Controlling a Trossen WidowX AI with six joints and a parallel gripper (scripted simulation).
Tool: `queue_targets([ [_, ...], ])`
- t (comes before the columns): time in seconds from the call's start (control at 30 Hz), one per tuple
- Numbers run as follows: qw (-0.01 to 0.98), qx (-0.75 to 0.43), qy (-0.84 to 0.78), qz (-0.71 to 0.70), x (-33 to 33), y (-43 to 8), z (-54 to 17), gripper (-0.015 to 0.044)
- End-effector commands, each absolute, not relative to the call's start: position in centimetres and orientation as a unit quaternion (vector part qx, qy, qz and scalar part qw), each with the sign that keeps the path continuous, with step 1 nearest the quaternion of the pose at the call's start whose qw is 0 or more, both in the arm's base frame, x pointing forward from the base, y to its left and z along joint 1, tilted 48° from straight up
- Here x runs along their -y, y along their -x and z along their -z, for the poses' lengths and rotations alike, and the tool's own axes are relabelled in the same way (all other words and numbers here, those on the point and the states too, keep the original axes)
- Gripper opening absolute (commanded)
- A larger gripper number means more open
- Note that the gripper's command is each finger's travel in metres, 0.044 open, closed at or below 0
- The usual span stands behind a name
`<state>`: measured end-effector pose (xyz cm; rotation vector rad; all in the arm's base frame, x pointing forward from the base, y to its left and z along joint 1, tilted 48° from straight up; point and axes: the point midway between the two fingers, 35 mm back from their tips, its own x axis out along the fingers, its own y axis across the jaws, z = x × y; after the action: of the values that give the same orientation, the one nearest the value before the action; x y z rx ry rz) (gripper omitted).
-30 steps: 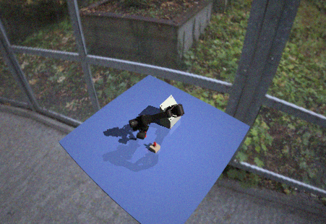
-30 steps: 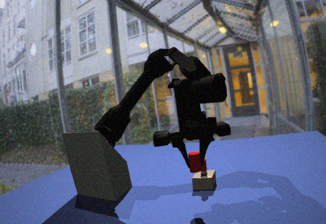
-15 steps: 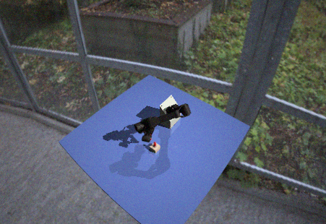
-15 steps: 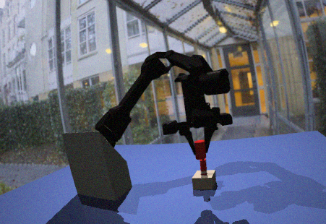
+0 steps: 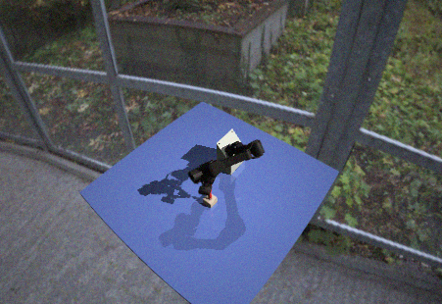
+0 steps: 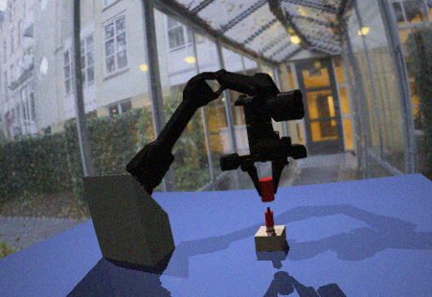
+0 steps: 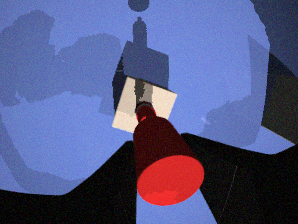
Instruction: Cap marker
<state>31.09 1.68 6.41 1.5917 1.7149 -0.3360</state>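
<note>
While the blue table (image 5: pixel 281 181) (image 6: pixel 352 196) (image 7: pixel 215 60) is spreading out around the holder block, my arm (image 5: pixel 227 164) (image 6: pixel 174 125) is arching over toward it. My gripper (image 5: pixel 210 192) (image 6: pixel 266 193) (image 7: pixel 157 143) is hanging above the block, fingers narrowed and closing on the red cap.

Handling notes. The cap (image 5: pixel 210 192) (image 6: pixel 266 189) (image 7: pixel 160 145) is standing nearly upright in my grip, above the block, a gap remaining over the marker. I am judging it light and stiff, probably smooth plastic; no bulge or dent is showing. My fingers are taking it by opposite sides, which is seeming the right hold: the lower rim is staying free for the marker. Sideways squeeze will likely be enough for carrying; the press is where I am expecting slip, the cap riding up between my fingers. The marker (image 5: pixel 211 197) (image 6: pixel 269 219) (image 7: pixel 145 112) is looking slim and rigid, its dark tip pointing up from the block; I am treating that tip as the delicate part and am wanting the cap centred before lowering.

Containers. The pale block is serving as the socket, holding the marker upright, its depth hidden. The cap is presumably hollow, mouth down; its inside I cannot see. Nothing is showing beneath it, and the marker is standing uncapped.
</note>
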Motion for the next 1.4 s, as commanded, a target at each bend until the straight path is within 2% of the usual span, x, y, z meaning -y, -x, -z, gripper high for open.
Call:
queue_targets([
  [0.0,0.376,-0.672,-0.624,0.132,-2.2,-31.0,-6.3,0.0],
  [1.37,0.375,-0.672,-0.625,0.131,-6.1,-31.3,-2.8,0.0],
])
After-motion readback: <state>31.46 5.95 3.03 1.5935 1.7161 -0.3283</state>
